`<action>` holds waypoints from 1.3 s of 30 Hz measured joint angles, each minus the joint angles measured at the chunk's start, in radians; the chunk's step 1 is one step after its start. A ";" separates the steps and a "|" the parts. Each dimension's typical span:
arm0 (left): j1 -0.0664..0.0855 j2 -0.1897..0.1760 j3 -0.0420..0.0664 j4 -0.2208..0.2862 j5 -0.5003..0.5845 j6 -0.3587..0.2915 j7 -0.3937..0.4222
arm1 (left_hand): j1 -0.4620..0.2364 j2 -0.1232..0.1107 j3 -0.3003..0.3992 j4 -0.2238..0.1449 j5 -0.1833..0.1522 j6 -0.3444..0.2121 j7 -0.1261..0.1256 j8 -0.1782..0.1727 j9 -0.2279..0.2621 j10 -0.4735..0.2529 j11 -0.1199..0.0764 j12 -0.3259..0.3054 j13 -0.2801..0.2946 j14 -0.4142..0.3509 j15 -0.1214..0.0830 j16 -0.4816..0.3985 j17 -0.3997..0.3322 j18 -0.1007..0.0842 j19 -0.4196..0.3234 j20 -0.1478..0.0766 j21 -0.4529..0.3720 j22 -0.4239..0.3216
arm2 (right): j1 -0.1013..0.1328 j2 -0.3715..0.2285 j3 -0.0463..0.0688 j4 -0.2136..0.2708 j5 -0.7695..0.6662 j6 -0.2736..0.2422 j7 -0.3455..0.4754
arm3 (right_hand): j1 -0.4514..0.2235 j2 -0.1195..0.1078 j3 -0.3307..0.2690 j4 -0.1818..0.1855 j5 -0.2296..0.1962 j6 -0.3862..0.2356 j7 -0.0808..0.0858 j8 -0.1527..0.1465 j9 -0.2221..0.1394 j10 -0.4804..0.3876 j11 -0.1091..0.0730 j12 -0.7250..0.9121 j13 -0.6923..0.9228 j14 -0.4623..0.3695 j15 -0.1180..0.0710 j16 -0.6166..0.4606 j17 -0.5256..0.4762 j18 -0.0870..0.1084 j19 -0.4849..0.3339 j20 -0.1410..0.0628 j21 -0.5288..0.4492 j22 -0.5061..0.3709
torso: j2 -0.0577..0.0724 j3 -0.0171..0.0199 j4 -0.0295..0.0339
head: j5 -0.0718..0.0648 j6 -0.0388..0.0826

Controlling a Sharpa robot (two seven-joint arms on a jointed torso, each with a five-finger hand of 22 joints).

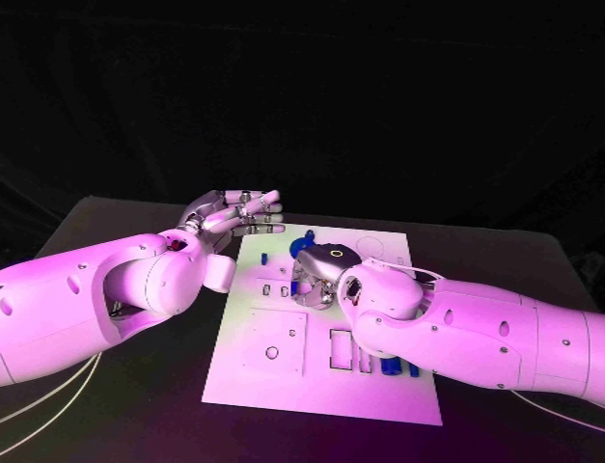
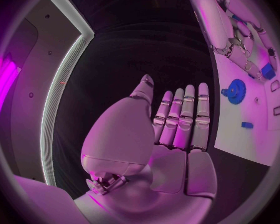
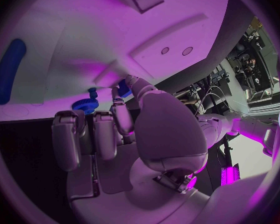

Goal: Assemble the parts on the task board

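The task board lies in the middle of the table. The left hand hangs flat beside the board's far left edge, fingers straight and side by side, holding nothing. The right hand is down over the board's centre, its fingers pinching a small blue part at the tips. A blue gear sits on the board just beside that hand, and more blue parts stand in slots at the near edge. Judgement: an insertion is in hand. Recommend holding the part square to its seat, lowering slowly and easing the pinch only once it seats.
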 measured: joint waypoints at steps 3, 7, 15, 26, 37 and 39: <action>0.000 0.000 0.000 0.000 0.000 0.000 0.000 | 0.000 0.000 0.000 0.000 0.000 0.000 0.000 0.000 0.000 0.000 0.000 0.000 0.000 0.000 0.000 0.000 0.000 0.000 0.000 0.000 0.000 0.000 | 0.000 0.000 0.000 -0.001 0.001 0.001 0.000 | 0.000 0.000 0.000 0.000 0.000 0.000 0.000 0.000 0.000 0.000 0.000 0.000 0.000 0.000 0.000 0.000 0.000 0.000 0.000 0.000 0.000 0.000 | 0.000 0.0001 -0.0001 | 0.000 0.000; 0.000 0.000 0.000 0.000 0.000 0.000 0.000 | 0.000 0.000 0.000 0.000 0.000 0.000 0.000 0.000 0.000 0.000 0.000 0.000 0.000 0.000 0.000 0.000 0.000 0.000 0.000 0.000 0.000 0.000 | 0.000 0.000 0.000 -0.001 0.001 0.001 0.000 | -0.007 -0.007 -0.004 0.004 0.000 -0.006 0.007 -0.005 -0.002 -0.001 0.001 -0.007 -0.004 0.000 0.000 0.000 0.000 0.000 0.000 0.000 -0.003 0.000 | 0.000 0.0003 -0.0001 | -0.001 0.000; 0.000 -0.001 0.000 0.000 0.000 0.000 -0.001 | 0.000 0.000 0.000 0.000 0.000 0.000 0.000 0.000 0.000 0.000 0.000 0.000 0.000 0.000 0.000 -0.005 0.000 0.000 0.000 0.000 -0.004 0.000 | 0.000 0.000 0.000 -0.001 0.001 -0.002 0.001 | -0.018 -0.018 -0.010 0.010 0.000 -0.033 0.015 -0.019 -0.008 -0.013 0.013 -0.020 -0.020 0.000 0.000 -0.004 0.000 0.000 0.000 0.000 -0.012 0.000 | 0.000 0.0003 -0.0001 | -0.001 0.003; 0.000 -0.001 0.000 0.000 0.000 0.000 -0.003 | 0.000 0.000 0.000 0.000 0.000 0.000 0.000 0.000 0.000 0.000 0.000 0.000 0.000 -0.003 0.003 -0.005 0.000 0.000 0.000 0.000 -0.004 0.000 | 0.000 0.000 0.000 -0.001 0.001 -0.005 0.001 | -0.027 -0.027 -0.015 0.015 0.000 -0.057 0.023 -0.031 -0.013 -0.034 0.019 -0.038 -0.035 0.000 0.007 -0.015 0.000 0.000 0.000 0.000 -0.027 0.000 | 0.000 0.0005 -0.0002 | -0.001 0.004; 0.000 -0.001 0.000 -0.011 -0.005 0.004 -0.015 | -0.003 0.003 -0.013 -0.001 0.000 0.002 -0.002 -0.006 0.000 -0.001 0.001 -0.006 0.000 0.036 0.000 0.004 0.006 0.000 0.030 -0.005 0.001 0.002 | 0.000 -0.047 0.000 0.043 0.002 -0.028 0.006 | 0.046 -0.108 -0.345 0.209 -0.040 -0.254 0.064 -0.077 -0.071 -0.127 0.060 -0.107 -0.129 0.000 0.040 -0.031 0.000 0.009 -0.004 0.039 -0.084 0.000 | 0.000 0.0008 -0.0002 | -0.002 0.007; 0.000 0.000 0.000 -0.021 -0.017 0.009 -0.027 | -0.005 0.005 -0.024 -0.002 0.000 0.017 -0.016 -0.006 0.002 0.038 -0.013 0.003 0.006 0.133 -0.026 0.054 0.033 0.008 0.102 -0.033 0.041 0.019 | 0.002 -0.078 0.000 0.067 0.009 -0.048 0.021 | 0.063 -0.102 -0.355 0.220 -0.040 -0.254 0.065 -0.077 -0.072 -0.128 0.062 -0.107 -0.132 0.000 0.040 -0.033 0.000 0.015 -0.007 0.043 -0.092 0.000 | -0.002 0.0014 -0.0012 | -0.001 0.008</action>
